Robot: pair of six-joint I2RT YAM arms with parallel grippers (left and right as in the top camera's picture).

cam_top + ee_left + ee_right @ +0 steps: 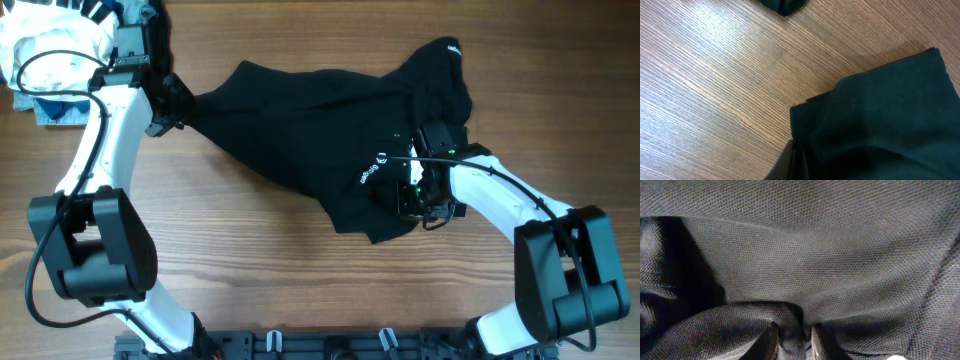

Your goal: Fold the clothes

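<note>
Clothes (310, 130), black, across wood-grain table (250, 270)

black garment (310, 130), crumpled, spread across table

Your left arm (100, 135) and right arm (495, 195) are slim white tubes with bulky black joint blocks (95, 245) near the lower corners. A thin black cable (45, 60) loops along each. Your left hand (180, 103) and right hand (400, 198) are black, and the right shows a green light (416, 186).

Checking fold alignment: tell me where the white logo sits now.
Overhead view: the white logo lies on the black garment, right of centre, just left of the right tool.
</note>
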